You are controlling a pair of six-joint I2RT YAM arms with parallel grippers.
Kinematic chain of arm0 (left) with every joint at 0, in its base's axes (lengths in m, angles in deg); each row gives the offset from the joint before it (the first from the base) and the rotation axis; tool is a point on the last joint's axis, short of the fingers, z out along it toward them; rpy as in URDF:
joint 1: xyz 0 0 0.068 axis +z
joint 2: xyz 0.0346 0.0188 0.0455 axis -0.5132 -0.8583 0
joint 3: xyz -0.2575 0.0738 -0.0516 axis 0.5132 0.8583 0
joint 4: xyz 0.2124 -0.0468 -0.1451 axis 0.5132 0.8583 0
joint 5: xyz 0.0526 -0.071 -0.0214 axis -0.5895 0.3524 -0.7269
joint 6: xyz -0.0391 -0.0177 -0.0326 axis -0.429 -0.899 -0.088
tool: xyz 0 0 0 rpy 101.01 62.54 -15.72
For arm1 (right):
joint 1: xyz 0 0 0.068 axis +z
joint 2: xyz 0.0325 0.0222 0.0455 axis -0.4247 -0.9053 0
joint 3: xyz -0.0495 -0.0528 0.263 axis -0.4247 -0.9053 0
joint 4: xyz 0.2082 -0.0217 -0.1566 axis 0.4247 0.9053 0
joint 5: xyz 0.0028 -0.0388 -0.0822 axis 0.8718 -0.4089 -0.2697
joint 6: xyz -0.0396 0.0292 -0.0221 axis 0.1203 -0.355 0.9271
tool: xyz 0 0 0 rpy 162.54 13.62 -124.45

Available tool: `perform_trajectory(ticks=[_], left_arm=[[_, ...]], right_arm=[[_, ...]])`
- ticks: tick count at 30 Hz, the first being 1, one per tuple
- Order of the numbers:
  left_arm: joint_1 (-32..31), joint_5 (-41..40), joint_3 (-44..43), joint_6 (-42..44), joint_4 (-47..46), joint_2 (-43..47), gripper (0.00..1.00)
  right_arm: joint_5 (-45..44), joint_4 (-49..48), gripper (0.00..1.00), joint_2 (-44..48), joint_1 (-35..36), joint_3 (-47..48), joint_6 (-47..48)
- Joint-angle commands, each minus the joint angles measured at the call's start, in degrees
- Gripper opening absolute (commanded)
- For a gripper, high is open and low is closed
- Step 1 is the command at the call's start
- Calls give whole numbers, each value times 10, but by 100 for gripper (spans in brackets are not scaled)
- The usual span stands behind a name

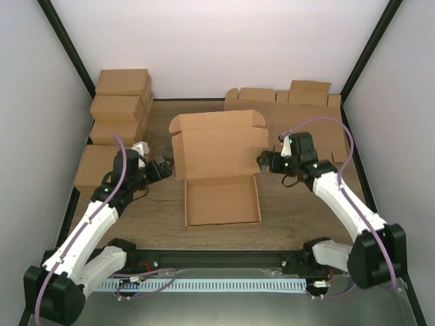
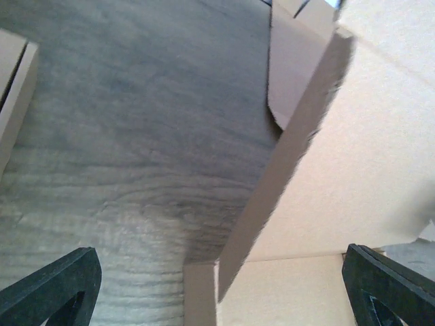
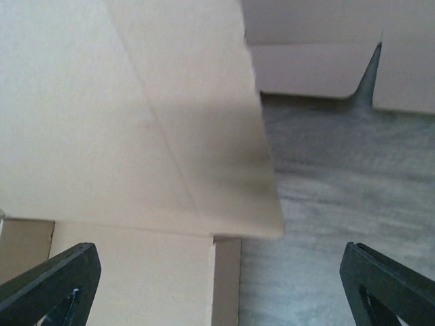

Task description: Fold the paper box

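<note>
top view: the paper box (image 1: pixel 222 200) sits in the middle of the wooden tabletop (image 1: pixel 160 221), its shallow tray nearest the arms and its lid raised behind it, leaning back, with a rounded flap along the far edge. the left fingers (image 1: pixel 164 166) are just beside the lid's left edge and the right fingers (image 1: pixel 263 160) just beside its right edge; both pairs are spread apart and grip nothing. whether either one touches the cardboard cannot be told from here. a stack of brown cartons (image 1: pixel 121 102) stands at the far left, and flat cardboard sheets (image 1: pixel 299 109) lie at the far right.

left wrist view: the left fingers (image 2: pixel 58 285) show as two dark tips in the bottom corners, wide apart. the paper box (image 2: pixel 353 156) fills the right side, and a thin cardboard edge of it runs diagonally down between the tips, with bare tabletop (image 2: pixel 136 136) to its left.

right wrist view: the right fingers (image 3: pixel 54 282) are likewise wide apart in the bottom corners. the paper box (image 3: pixel 122 115) fills the upper left and its corner hangs between the tips, with grey wood tabletop (image 3: pixel 340 176) on the right.
</note>
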Motion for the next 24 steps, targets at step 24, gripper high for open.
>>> perform_trajectory(ticks=[24], left_arm=[[5, 21, -148, 102, -70, -210, 80]], right_arm=[[52, -12, 94, -217, -38, 248, 151]])
